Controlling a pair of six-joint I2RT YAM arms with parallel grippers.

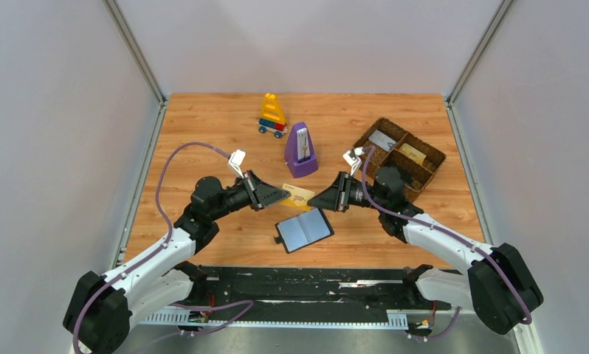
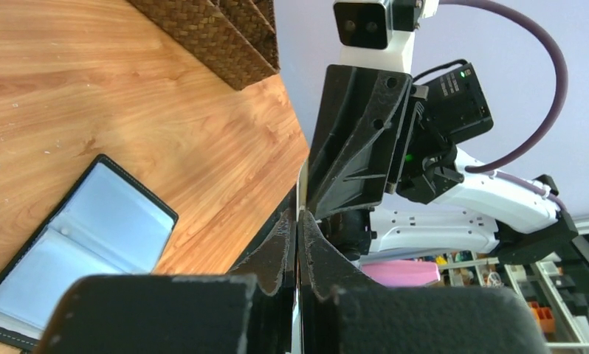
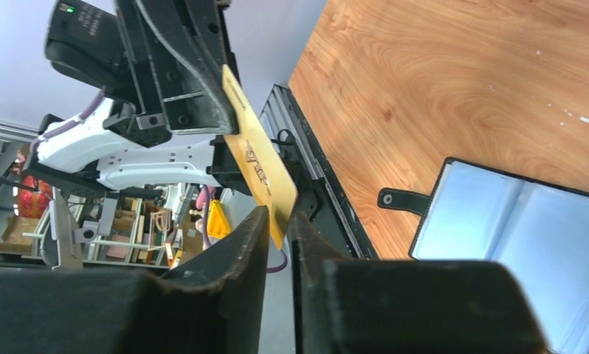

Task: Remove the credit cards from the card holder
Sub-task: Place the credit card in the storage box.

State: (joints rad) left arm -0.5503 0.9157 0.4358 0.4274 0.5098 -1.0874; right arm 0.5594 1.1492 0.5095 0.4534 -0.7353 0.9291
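Credit card (image 1: pixel 297 195), yellow-orange, is clamped at both ends, left claw (image 1: pixel 279 195) and right claw (image 1: pixel 319 199) facing tip to tip, probably a handover; the open card holder (image 1: pixel 304 229) lies on the counter (image 1: pixel 203 125) just below them.

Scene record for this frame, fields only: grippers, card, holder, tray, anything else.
left gripper: shut on one end of the yellow card
right gripper: shut on the card's other end
yellow card: held off the table between both grippers
card holder: open, flat on the table below the card; no card visible in its panels
woven tray: far right; grey card and tan card in separate compartments
other: purple metronome, toy block vehicle
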